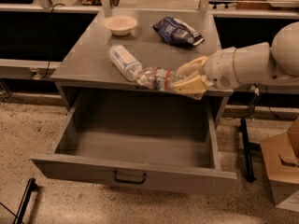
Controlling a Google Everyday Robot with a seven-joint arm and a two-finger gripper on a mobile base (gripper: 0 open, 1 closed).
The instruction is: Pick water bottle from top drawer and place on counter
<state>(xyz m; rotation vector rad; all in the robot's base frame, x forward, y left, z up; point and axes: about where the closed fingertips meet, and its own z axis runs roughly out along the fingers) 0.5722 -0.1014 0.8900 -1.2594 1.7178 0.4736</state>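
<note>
1. Closest to you, the drawer point(140, 171) is pulled wide open. You see only its bare grey floor, with open room above it.
2. A box point(282, 167) sits on the floor to the right, apart from the drawer.
3. Your gripper point(188, 79) is at the front edge of the counter point(88, 64), on the right side, pinching the water bottle point(156, 77). The bottle lies sideways, cap to the left.
4. Its cap end is just beside a fat bottle point(124, 62) lying on the counter.
5. Farther back sit a bowl point(120, 24) and a dark bag point(177, 31), well apart from the gripper.
</note>
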